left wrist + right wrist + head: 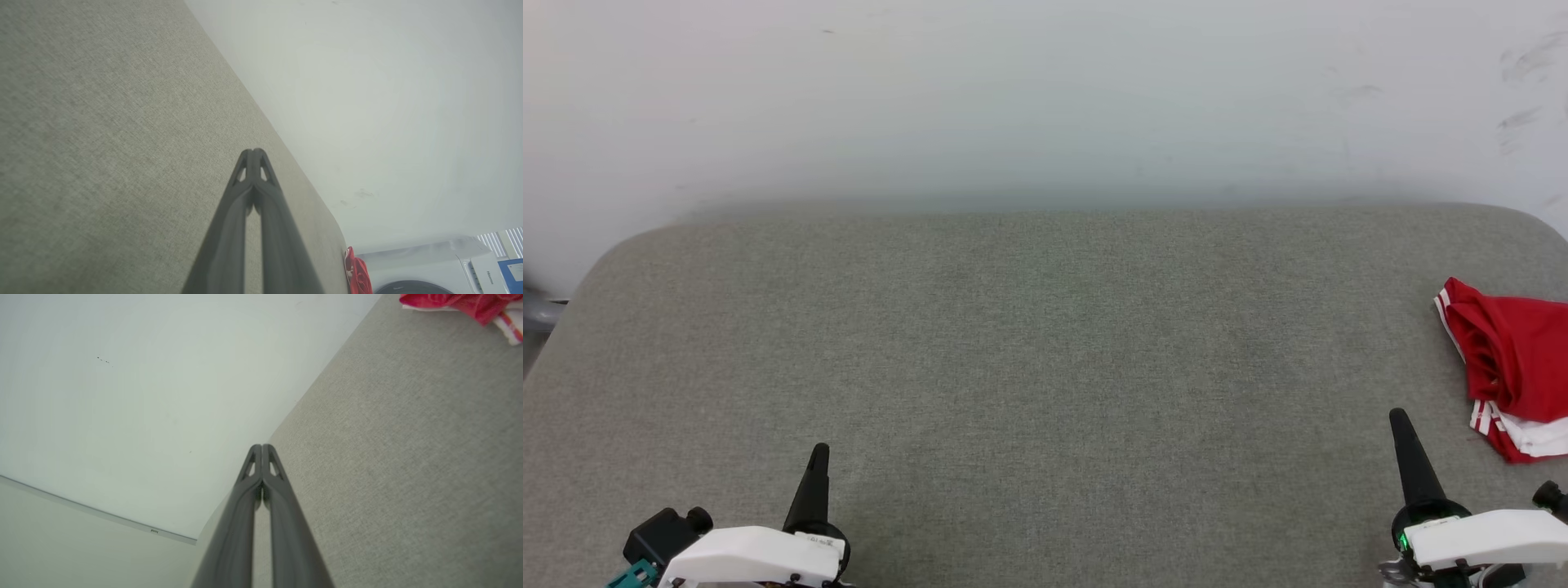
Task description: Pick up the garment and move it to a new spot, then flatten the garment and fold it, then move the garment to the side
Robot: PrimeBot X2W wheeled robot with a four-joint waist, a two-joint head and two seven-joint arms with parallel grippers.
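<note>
garment (1515, 367): left crumpled on the bench (1045, 343), right edge of frame
left gripper (818, 452): pinched closed, empty
right gripper (1398, 416): pinched closed too, empty

The surface (1045, 343) is a wide flat top, covered all over with a grey-green woven cloth of one plain colour. Its two far corners are rounded, and the far edge between them runs straight. The cloth lies smooth and tight. Directly on it lies the garment (1515, 367), a bright red bundle with white parts and red-and-white stripes. It rests crumpled at the right edge, nearer to the far right corner than to the middle of the surface. Whether it reaches over that edge I cannot tell.
</note>
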